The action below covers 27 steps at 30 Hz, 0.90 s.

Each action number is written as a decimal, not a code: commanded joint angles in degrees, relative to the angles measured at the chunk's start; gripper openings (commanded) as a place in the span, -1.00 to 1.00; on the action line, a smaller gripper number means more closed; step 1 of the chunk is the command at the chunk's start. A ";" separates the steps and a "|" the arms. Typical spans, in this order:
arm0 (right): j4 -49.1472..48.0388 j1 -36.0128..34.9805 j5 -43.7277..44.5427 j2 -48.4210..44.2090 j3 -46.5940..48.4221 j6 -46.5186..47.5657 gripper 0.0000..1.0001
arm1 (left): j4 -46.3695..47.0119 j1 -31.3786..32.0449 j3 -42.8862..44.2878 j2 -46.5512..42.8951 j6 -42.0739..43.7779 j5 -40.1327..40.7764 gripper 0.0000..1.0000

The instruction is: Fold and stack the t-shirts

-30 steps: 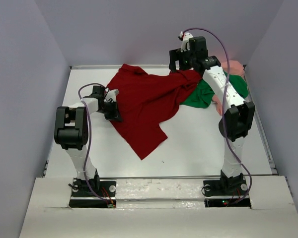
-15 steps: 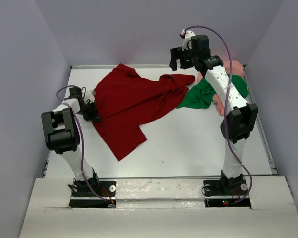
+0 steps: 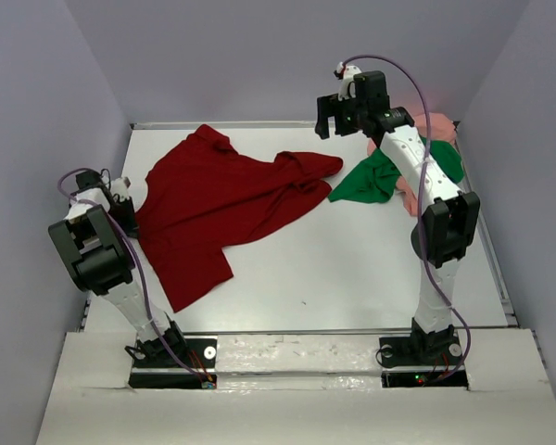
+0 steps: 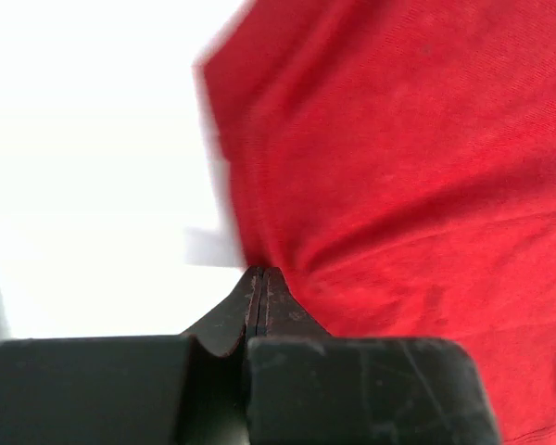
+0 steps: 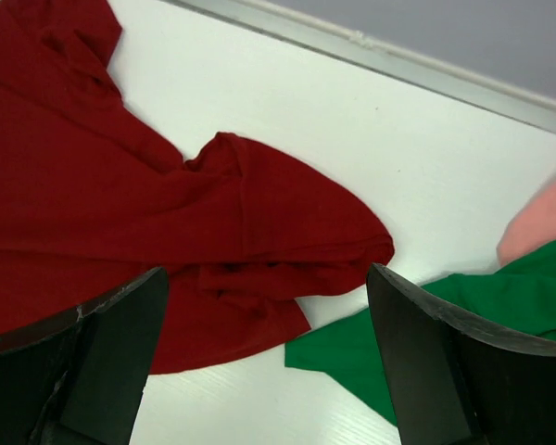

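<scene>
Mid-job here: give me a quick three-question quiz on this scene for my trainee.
1. True or false: the left gripper is shut on the edge of the dark red t-shirt.
2. The right gripper is: A) shut on the dark red t-shirt; B) open, holding nothing; C) out of every view.
3. Which t-shirt lies farthest right, beyond the bright green t-shirt?
Key: 1 true; 2 B; 3 the pale pink t-shirt.
</scene>
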State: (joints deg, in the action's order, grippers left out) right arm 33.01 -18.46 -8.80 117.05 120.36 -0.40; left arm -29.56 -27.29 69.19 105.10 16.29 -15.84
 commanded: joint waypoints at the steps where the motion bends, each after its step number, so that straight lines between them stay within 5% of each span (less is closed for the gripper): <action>1: 0.47 -0.35 -2.80 0.54 -1.53 -2.23 0.84 | -3.48 -0.75 3.67 -2.18 3.04 -3.48 -1.00; 2: 0.65 -0.35 -3.50 0.98 -1.53 -2.41 0.84 | -5.31 -0.66 4.80 -2.18 3.04 -5.33 -0.99; 5: 2.58 -0.35 -3.95 2.30 -1.35 -2.32 0.84 | -7.00 0.47 5.34 -3.32 2.08 -11.49 -0.39; 6: 2.49 -0.35 -4.03 2.13 -1.79 -2.15 0.84 | -7.52 1.18 4.82 -4.89 2.34 -12.54 -0.05; 8: 2.49 -0.35 -3.42 1.69 -2.75 -1.79 0.84 | -7.62 3.72 3.33 -7.61 2.25 -13.69 0.20; 15: 1.97 -0.35 -3.07 1.33 -4.25 -1.62 0.84 | -12.97 12.07 2.09 -11.49 2.69 -17.65 0.26; 27: 1.79 -0.35 -1.57 1.60 -3.29 -1.18 0.83 | -18.25 17.53 2.70 -11.68 4.18 -18.53 0.31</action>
State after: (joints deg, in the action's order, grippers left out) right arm 35.70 -18.46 -10.94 119.61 116.09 -1.91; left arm -44.27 -11.38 70.87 93.80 19.90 -32.86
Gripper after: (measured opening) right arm 0.918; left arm 0.651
